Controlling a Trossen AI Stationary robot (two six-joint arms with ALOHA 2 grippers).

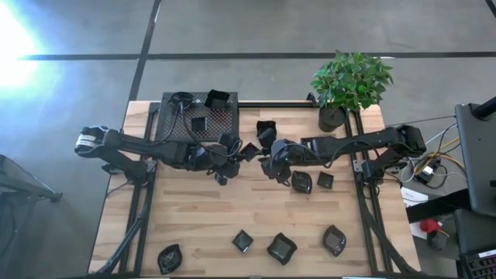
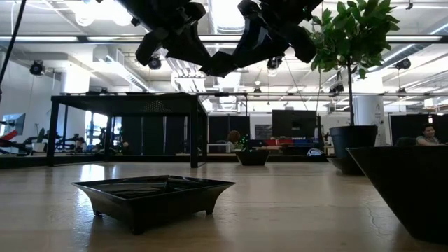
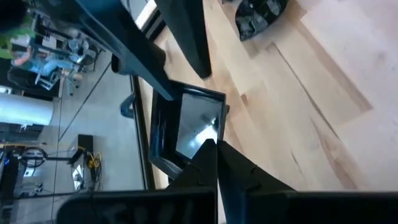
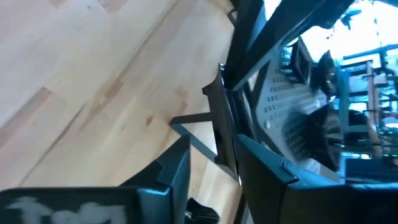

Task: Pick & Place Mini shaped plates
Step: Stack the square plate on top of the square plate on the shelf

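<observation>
We see the left end effector (image 1: 239, 153) clamped on a small square plate (image 1: 249, 150), held above the middle of the table (image 1: 194, 209). The right end effector (image 1: 267, 157) meets it there, fingers parted around the same plate (other plates lie scattered along the near edge).

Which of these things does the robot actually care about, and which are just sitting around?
Job: small black plate pinched by the left gripper mid-table, right gripper open beside it; loose plates on the table; three more plates on the perforated stand.
Bystanders: potted plant.
</observation>
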